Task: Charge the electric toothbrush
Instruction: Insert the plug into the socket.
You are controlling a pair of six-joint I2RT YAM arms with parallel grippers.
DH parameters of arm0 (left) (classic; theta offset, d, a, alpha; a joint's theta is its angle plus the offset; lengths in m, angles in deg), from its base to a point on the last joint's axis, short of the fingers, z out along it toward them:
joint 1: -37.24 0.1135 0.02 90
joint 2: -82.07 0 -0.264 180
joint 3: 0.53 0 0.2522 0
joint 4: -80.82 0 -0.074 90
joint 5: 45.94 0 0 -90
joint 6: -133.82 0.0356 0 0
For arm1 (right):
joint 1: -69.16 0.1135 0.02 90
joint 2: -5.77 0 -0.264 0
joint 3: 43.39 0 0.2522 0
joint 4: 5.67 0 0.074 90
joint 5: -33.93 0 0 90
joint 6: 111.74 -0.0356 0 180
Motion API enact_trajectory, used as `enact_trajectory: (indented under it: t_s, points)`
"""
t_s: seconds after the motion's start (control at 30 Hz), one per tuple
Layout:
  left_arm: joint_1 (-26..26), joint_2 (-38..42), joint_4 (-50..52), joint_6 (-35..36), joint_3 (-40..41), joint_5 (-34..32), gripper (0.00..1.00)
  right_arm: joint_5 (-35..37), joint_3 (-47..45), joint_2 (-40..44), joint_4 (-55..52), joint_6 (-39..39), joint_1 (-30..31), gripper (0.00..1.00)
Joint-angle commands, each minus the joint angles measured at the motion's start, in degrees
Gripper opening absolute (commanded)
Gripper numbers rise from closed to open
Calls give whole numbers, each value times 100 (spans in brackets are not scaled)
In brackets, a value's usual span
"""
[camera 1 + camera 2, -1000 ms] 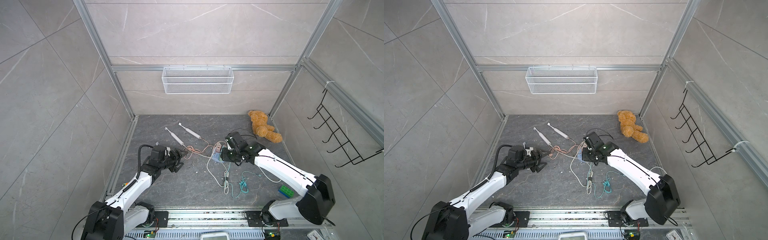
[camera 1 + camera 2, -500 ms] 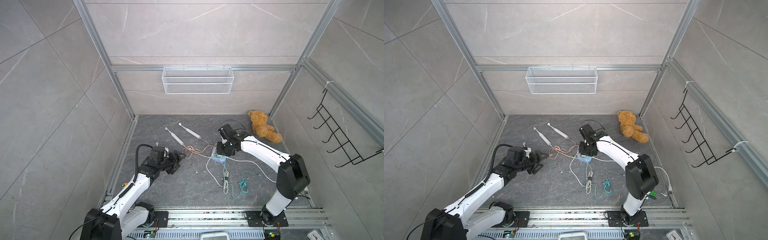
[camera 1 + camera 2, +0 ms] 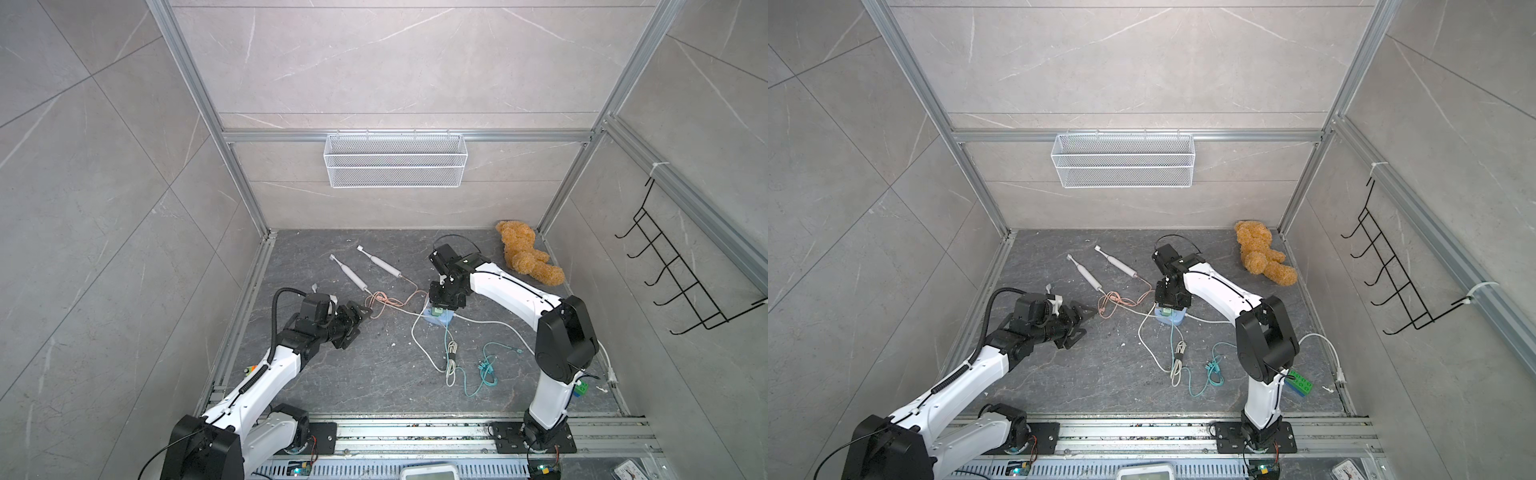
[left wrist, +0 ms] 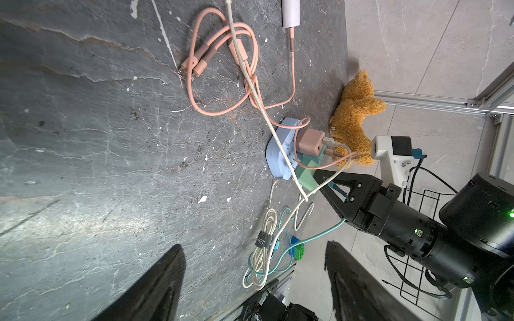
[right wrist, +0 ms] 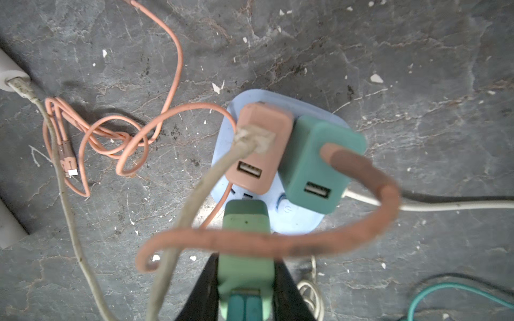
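Clamping green charger (image 5: 246, 275) in right gripper (image 5: 246, 262) above power strip (image 5: 294, 219); holding left gripper (image 4: 254, 247) spread, empty; risking snag on pink cable (image 5: 306, 244).

Brown teddy bear (image 3: 525, 257) on the dark stone bench (image 3: 353, 374), far right corner, head toward the back wall. White wire basket (image 3: 395, 166) hung on the back wall's rail, well above the bench. Black hook rack (image 3: 681, 286) on the right wall. Green and blue toy brick (image 3: 1300, 383) near the bench's front right edge.
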Motion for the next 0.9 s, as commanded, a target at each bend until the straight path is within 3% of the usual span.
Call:
enact_trajectory:
  t_s: [0.0,0.4,0.87]
  points:
    - [35,-37,-58,171,-52,28,81,188,243,-191,-318,-198,-33,0]
    - [54,-181,-110,206,-43,84,82,340,950,-916,-1076,-590,-28,0]
    - [90,-244,-129,185,-39,173,82,176,960,-1179,-1326,-1373,-22,0]
